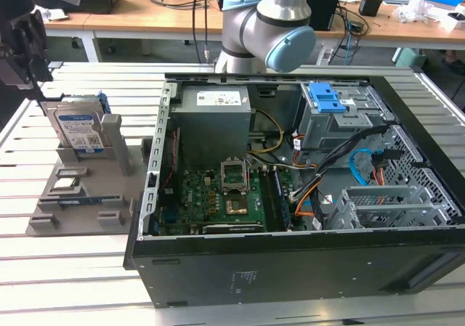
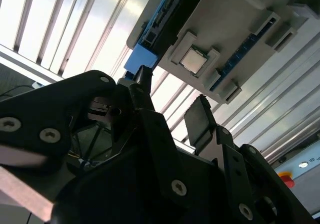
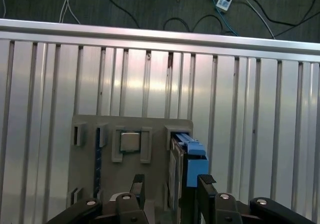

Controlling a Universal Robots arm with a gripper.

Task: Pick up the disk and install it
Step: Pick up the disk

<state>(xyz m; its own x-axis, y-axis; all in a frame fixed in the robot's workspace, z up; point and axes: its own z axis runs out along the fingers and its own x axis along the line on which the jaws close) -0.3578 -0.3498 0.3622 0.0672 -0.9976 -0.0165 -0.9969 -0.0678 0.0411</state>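
Gripper (image 3: 171,181) spread wide, hovering above the upright disk (image 3: 191,154), which stands slotted in grey tray (image 3: 155,126) on desk (image 3: 40,74).

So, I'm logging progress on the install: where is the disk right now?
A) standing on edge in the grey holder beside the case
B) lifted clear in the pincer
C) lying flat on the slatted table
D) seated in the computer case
A: the disk stands on edge in the grey holder, outside the computer case, with the open pincer close by.
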